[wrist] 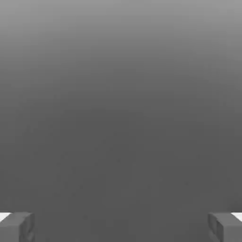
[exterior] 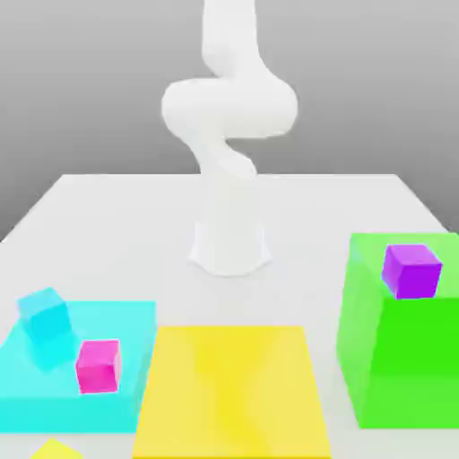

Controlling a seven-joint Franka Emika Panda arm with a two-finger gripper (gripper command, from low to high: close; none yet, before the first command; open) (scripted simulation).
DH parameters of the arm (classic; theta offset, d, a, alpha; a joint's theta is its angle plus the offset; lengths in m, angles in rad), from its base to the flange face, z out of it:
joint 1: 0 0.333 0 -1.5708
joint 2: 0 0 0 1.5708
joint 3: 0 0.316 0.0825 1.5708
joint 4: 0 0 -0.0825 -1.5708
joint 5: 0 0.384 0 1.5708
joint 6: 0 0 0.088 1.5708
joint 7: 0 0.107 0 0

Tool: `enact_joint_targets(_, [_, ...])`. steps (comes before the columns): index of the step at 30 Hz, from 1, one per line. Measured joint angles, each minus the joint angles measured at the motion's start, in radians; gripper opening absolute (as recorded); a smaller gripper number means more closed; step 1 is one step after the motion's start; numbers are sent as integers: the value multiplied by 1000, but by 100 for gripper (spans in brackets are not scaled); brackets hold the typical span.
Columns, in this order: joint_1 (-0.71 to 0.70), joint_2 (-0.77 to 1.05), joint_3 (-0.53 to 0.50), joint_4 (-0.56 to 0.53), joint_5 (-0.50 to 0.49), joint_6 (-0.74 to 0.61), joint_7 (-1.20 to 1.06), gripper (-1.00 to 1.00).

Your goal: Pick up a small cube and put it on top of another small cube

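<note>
Purple faces mark one small cube (exterior: 411,272), which rests on top of a tall green block (exterior: 401,332) at about three o'clock in the exterior view, slightly below the middle. Pink covers a second small cube (exterior: 99,367), on a low cyan slab (exterior: 97,321) at about eight o'clock. Just beside it, toward ten o'clock, a small cyan cube (exterior: 45,314) also sits on that slab. At six o'clock lies a flat yellow block (exterior: 230,392), between the cyan slab and the green one, and a yellow tip (exterior: 56,449) peeks in near seven o'clock. White and smooth, the robot arm (exterior: 230,116) rises at twelve o'clock from the pale tabletop (exterior: 305,233). In the hand view, the gripper (wrist: 121,228) is released, its fingers spread wide with nothing between them.
</note>
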Motion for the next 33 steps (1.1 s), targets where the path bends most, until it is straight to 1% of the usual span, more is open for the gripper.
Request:
enact_joint_targets(10, [-44,368,-63,51,19,80,24,0])
enact_joint_targets(18, [-87,659,-113,90,55,143,28,0])
enact_joint_targets(30, [-174,1096,-149,151,122,235,26,0])
enact_joint_targets(33, [-196,1205,-139,171,142,289,18,0])
